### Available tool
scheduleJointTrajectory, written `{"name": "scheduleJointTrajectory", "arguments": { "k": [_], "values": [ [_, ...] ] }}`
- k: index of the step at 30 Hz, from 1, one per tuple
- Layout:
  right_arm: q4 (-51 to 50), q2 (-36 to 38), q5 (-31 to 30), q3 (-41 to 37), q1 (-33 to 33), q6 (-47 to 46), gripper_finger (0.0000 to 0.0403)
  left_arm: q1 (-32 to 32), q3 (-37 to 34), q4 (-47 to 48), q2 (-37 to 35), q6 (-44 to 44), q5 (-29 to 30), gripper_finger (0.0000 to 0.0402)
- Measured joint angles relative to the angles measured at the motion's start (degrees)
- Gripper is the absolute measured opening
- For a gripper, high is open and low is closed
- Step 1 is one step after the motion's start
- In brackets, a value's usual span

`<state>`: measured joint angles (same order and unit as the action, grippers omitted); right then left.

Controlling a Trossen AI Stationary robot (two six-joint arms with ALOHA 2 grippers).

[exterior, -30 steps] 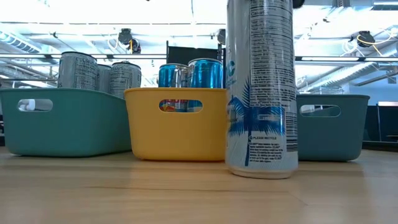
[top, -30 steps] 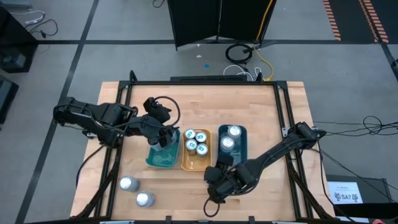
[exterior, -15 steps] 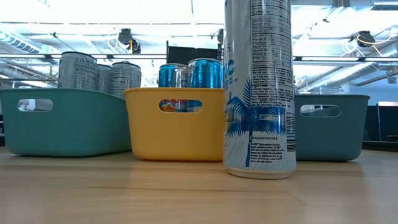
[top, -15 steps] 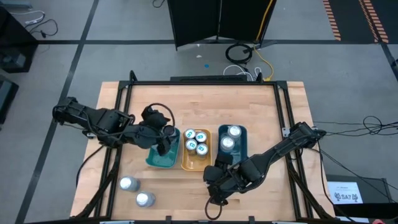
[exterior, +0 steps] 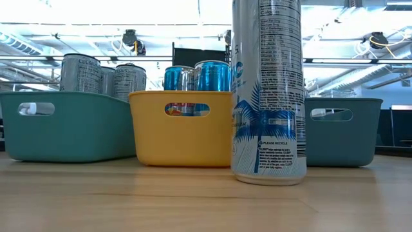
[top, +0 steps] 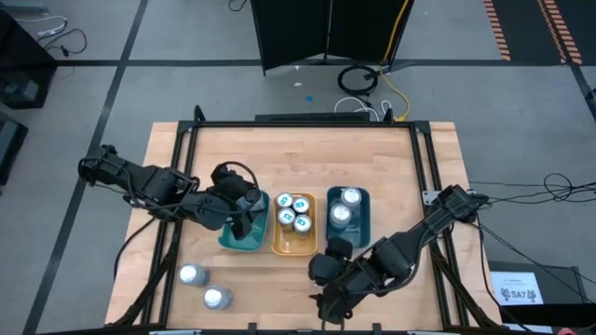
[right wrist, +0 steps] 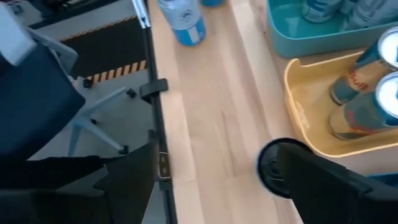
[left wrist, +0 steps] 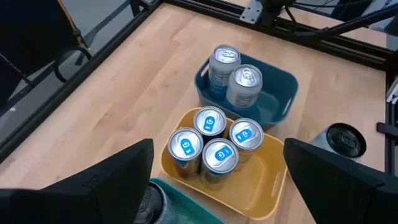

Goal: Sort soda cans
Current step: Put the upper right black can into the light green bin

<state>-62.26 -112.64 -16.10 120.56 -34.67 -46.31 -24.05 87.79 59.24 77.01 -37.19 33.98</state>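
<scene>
My right gripper has withdrawn toward the near table edge, clear of the dark-topped can it released upright beside the yellow tray. My left gripper has drawn back over the teal tray.

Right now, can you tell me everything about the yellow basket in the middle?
The yellow basket looks like smooth plastic, rectangular with rounded corners and an oval handle slot in its end wall. It sits flat on the wooden table, between a teal basket and a darker blue basket. Four upright cans with blue tops stand clustered at one end, leaving the other end bare. No gripper touches it.
</scene>
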Motion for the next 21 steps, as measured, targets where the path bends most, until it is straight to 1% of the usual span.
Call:
{"name": "scheduleJointTrajectory", "arguments": {
  "k": [5, 15, 21],
  "values": [
    [1.43, -0.02, -0.02, 0.01, -0.53, 0.34, 0.0318, 0.02, 0.00, 0.00, 0.00, 0.02, 0.00, 0.0369],
    [7.59, -0.02, -0.11, 0.01, -0.59, 0.46, 0.0318, 0.02, 0.00, 0.00, 0.00, 0.51, 0.04, 0.0369],
    [7.53, -0.04, -0.28, 0.01, -0.42, 0.49, 0.0318, 0.02, 0.00, 0.00, 0.00, 0.52, 0.07, 0.0369]
  ]
}}
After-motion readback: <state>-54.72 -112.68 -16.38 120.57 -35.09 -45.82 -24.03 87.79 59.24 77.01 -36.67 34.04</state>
